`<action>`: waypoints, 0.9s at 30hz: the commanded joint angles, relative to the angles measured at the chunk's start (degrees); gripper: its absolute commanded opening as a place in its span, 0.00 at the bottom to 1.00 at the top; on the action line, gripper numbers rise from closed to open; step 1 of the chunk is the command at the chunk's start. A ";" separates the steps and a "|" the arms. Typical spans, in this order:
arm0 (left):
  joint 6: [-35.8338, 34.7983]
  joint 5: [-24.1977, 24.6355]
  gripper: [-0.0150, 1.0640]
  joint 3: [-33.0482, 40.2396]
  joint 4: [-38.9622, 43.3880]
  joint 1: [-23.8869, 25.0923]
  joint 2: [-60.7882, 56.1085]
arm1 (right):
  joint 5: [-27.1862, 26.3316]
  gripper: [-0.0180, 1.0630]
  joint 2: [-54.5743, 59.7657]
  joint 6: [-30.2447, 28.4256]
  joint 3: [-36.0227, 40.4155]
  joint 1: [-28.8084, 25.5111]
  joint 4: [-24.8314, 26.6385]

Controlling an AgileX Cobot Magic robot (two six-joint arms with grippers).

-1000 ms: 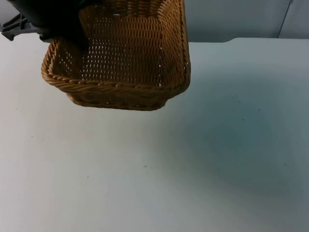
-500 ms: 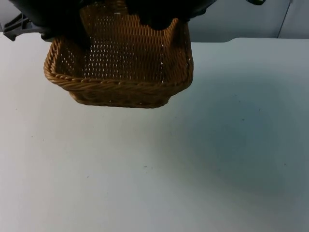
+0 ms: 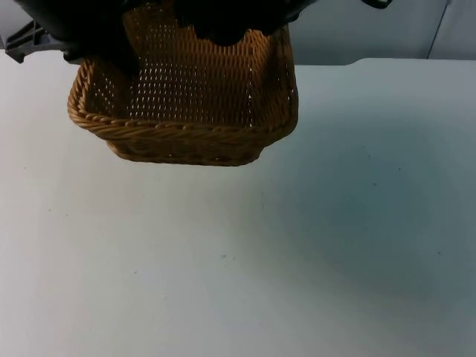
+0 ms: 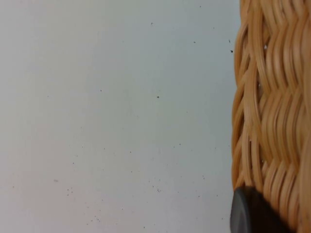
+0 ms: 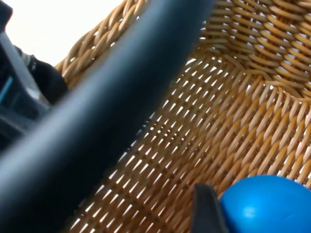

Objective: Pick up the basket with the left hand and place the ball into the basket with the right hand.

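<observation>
Left pincer (image 3: pixel 104 48) grips the woven basket (image 3: pixel 186 111) at its left rim, holding it raised off the white worktop (image 3: pixel 297 245) at the far left side; in the left wrist view a black fingertip (image 4: pixel 248 213) presses against the wicker wall. Right pincer (image 3: pixel 223 26) hangs over the basket's far side, closed on the blue ball (image 5: pixel 265 204), which sits above the basket's woven floor inside its walls

Wicker basket (image 3: pixel 186 111) hangs tilted above the white table (image 3: pixel 297 260), arms over it
</observation>
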 commanded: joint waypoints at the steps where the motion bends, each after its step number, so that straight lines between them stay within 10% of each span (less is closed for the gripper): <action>1: -0.12 -0.54 0.01 0.06 -1.75 -0.16 -0.56 | -1.24 0.49 -0.03 -0.39 -0.21 0.25 0.31; 10: -0.12 -0.43 0.01 0.06 -1.88 -0.16 -0.56 | -0.97 0.93 -0.03 -3.66 -0.21 0.25 0.31; 27: 1.41 0.13 0.01 0.06 -2.39 -0.16 -0.56 | 2.77 0.95 -0.51 -4.82 -3.50 0.25 0.57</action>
